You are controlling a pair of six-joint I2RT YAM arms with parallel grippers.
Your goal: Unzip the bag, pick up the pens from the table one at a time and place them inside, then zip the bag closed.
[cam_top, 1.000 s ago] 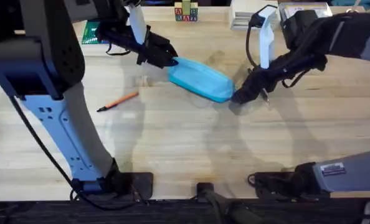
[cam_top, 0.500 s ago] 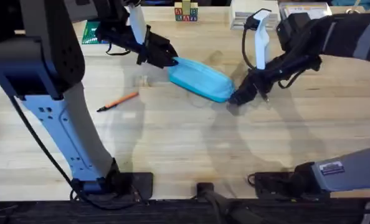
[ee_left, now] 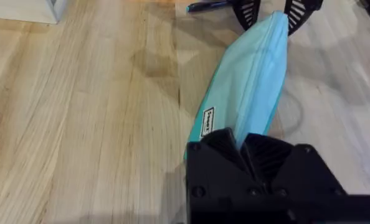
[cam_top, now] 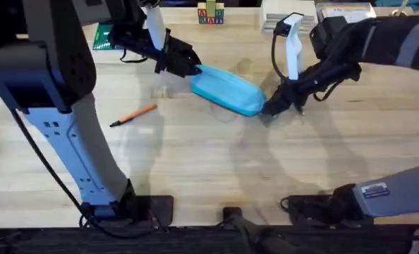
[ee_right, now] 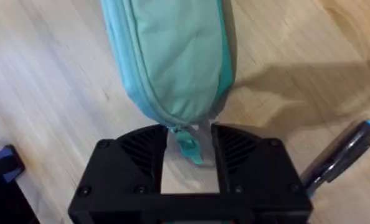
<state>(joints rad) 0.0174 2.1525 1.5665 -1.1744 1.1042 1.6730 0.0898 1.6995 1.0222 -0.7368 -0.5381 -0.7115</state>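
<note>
The left tool (ee_left: pixel 243 144) is clamped on the bag (cam_top: pixel 226 89). The right tool (ee_right: pixel 189 149) stands apart around the zipper pull (ee_right: pixel 188 147) — closing off-centre could miss it

Overhead sits above my arm bases, looking down and forward over the table (cam_top: pixel 195 169). Both my wrist cameras look close along the bag (cam_top: pixel 227 90) from opposite ends, the left one (ee_left: pixel 250 81) lengthwise, the right one (ee_right: pixel 172 56) likewise; all three share it.
</note>
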